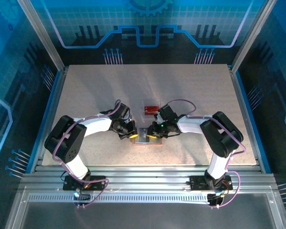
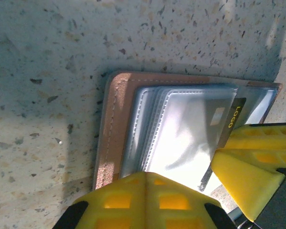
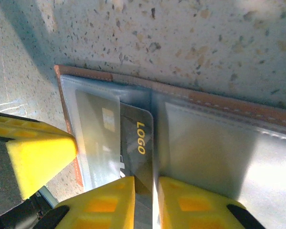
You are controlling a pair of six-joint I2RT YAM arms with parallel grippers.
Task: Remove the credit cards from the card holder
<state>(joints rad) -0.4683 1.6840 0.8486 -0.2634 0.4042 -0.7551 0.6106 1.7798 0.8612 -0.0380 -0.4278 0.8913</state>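
The speckled worktop (image 1: 190, 86) gives wide room around the tan card holder (image 2: 115, 124), which lies open near its front edge, clear sleeves up. The left hand (image 2: 144, 188), pressed together, rests on it. The right hand (image 3: 145, 191) stands nearly closed at the protruding dark card (image 3: 133, 143), grip unclear. Red cards (image 1: 151, 109) lie just behind.

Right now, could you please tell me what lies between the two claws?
In the top view, the open card holder lies between the left claw and right claw.

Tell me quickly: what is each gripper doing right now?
Left gripper: closed, holding nothing, tips on the card holder.
Right gripper: closing on the dark card.
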